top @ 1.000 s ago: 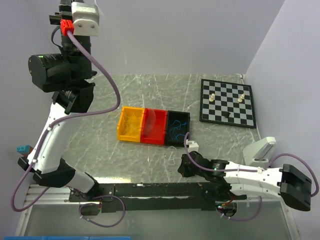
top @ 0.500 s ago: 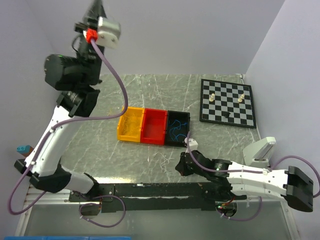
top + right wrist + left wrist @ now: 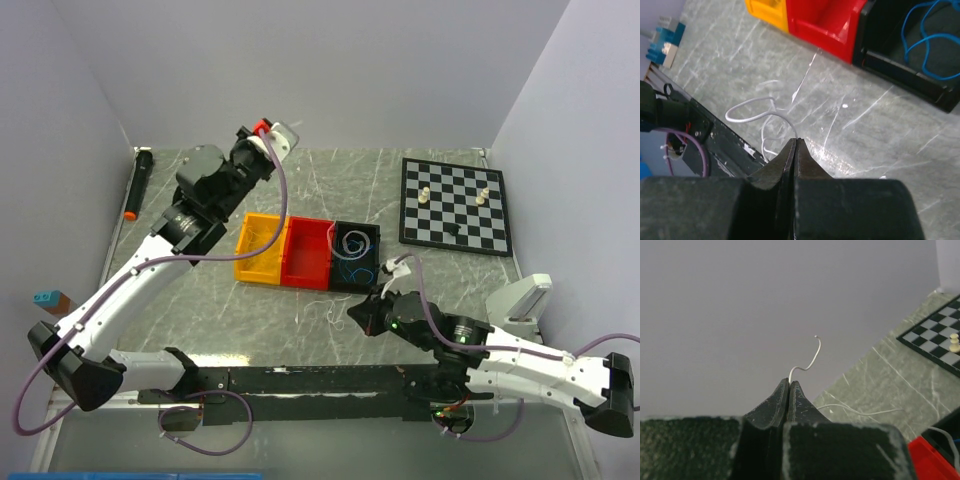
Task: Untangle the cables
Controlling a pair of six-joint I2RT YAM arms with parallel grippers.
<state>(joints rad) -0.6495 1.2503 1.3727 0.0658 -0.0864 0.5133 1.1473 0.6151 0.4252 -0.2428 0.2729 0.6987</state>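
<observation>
My left gripper (image 3: 789, 381) is shut on a thin white cable (image 3: 812, 357); its short curled end sticks up past the fingertips. It hovers behind the bins, near the back wall. A white coil (image 3: 352, 243) lies over the black bin (image 3: 372, 232), above a blue cable (image 3: 350, 270). My right gripper (image 3: 796, 140) is shut on another stretch of white cable (image 3: 747, 112), which loops on the table in front of the red bin (image 3: 308, 253). In the top view this gripper (image 3: 352, 313) sits low, just in front of the black bin. I cannot tell whether both grippers hold the same cable.
A yellow bin (image 3: 258, 250) stands left of the red one. A chessboard (image 3: 455, 205) with a few pieces lies at the back right. A black marker (image 3: 133, 185) rests by the left wall. The black rail (image 3: 300, 380) runs along the near edge.
My left arm has swung down from high up to just behind the bins. A white coil now shows over the black bin. The right arm has risen, with white cable loops beside it.
</observation>
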